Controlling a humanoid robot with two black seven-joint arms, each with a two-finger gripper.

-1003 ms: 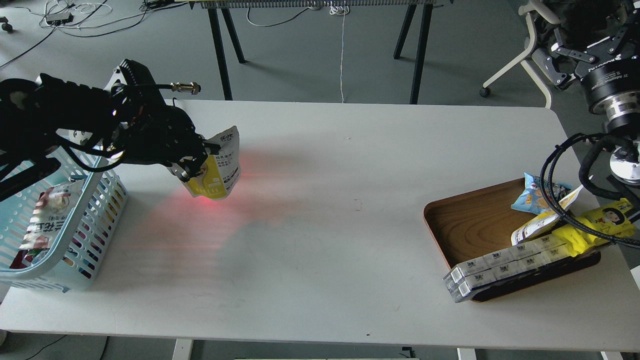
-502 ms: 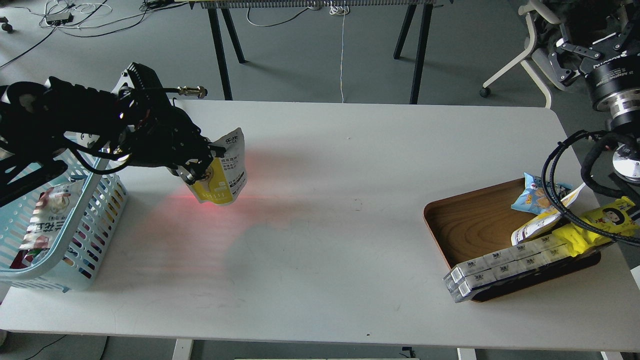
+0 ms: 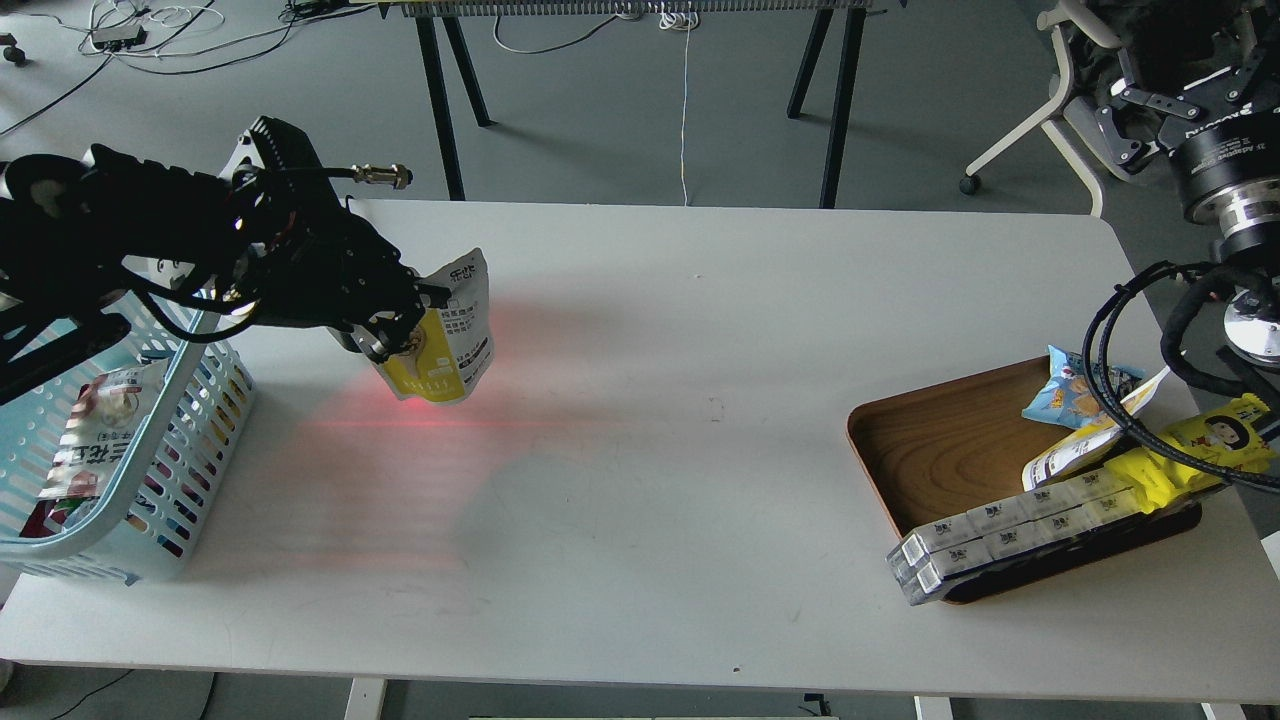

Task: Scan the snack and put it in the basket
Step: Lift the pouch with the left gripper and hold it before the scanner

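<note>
My left gripper (image 3: 400, 325) is shut on the snack (image 3: 452, 345), a yellow-and-white pouch. It holds the pouch by its left edge, tilted, just above the table, with the printed white back facing right. Red scanner light falls on the pouch's lower end and streaks across the table (image 3: 640, 400) below it. The light blue basket (image 3: 205, 425) stands at the table's left edge, left of the pouch and partly under my left arm. My right arm (image 3: 1235, 200) shows at the far right edge; its gripper is in view at the top right corner.
A red-and-white packet (image 3: 95, 430) lies in the basket. A brown wooden tray (image 3: 940, 450) at the right holds a blue snack bag (image 3: 1065, 395), a yellow packet with a cartoon face (image 3: 1200, 445) and rows of small white boxes (image 3: 1000, 535). Black cables (image 3: 1110, 400) hang over it.
My left gripper and the pouch shifted slightly right. The red light on the table has narrowed to a sharper streak. The right arm rose a little.
</note>
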